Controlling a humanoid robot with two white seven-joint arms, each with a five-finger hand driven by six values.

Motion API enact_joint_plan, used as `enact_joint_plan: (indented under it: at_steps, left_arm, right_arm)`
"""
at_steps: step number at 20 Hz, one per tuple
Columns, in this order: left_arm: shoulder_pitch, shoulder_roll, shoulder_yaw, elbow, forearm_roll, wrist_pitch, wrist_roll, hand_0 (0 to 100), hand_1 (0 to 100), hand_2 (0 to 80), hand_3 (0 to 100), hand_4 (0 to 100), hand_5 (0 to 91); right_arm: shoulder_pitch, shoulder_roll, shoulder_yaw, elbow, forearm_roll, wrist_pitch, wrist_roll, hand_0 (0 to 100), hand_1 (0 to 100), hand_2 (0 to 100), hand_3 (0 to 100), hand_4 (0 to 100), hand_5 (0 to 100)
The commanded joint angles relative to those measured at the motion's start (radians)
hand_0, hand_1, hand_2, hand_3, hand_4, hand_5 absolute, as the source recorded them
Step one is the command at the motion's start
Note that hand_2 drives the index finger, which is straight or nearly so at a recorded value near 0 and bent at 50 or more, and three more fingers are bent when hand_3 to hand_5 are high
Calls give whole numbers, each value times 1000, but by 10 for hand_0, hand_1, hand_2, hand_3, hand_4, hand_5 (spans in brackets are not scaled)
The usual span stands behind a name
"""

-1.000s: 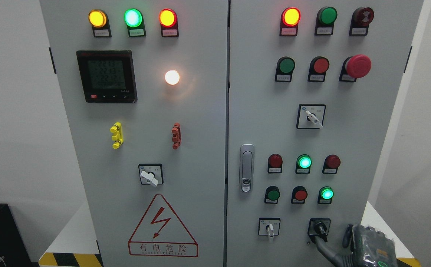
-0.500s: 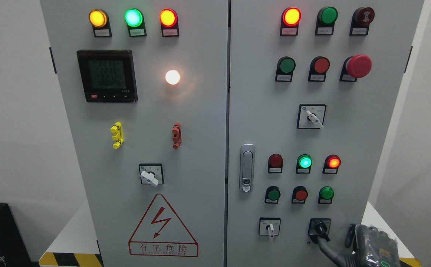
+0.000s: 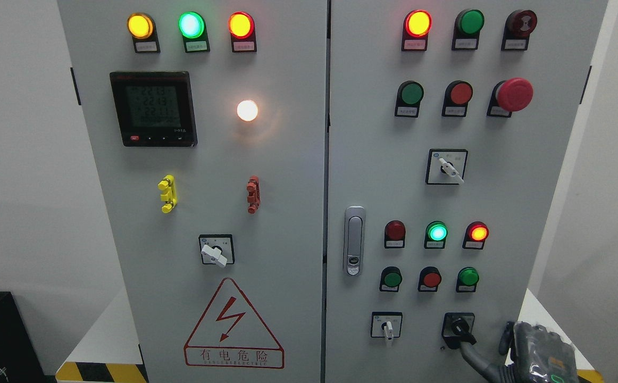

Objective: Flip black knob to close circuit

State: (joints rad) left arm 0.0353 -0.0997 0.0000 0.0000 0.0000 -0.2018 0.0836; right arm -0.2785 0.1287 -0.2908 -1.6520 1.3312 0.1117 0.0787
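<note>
black knob (image 3: 459, 327) | bottom-right selector on right cabinet door (image 3: 500, 186), handle pointing down-right | right hand (image 3: 540, 354) just right and below, one finger (image 3: 471, 351) reaching up-left to touch the knob, nothing gripped | left hand out of view

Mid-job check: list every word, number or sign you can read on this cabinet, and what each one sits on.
"有电危险": on the red warning triangle with its lightning bolt, left door.
Smaller line under it: too blurred to read.
Digital meter: rows of digits, each seeming to start "22"; the rest blurred.
Label plates under the indicator lamps and push buttons: too small.
Legends around the black knob and white selector switches: unreadable.
</note>
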Motion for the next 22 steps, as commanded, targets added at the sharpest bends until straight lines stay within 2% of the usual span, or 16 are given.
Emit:
enact_joint_plan:
  at_steps: [1,16,22]
  left_arm:
    - [0,0,-21,22,-22,1,1,0,0,0,0,0,0]
    - [0,0,-21,22,-22,1,1,0,0,0,0,0,0]
    - [0,0,-21,22,-22,1,1,0,0,0,0,0,0]
  right_arm:
    - [-7,-1,-8,-2,-3,-1,0,0,266,766,924,725,725]
    - [-19,0,-7,-3,-6,-3,0,0,261,762,923,726,725]
    - [-8,3,13,-8,-35,-1,-4,0,259,761,923,726,725]
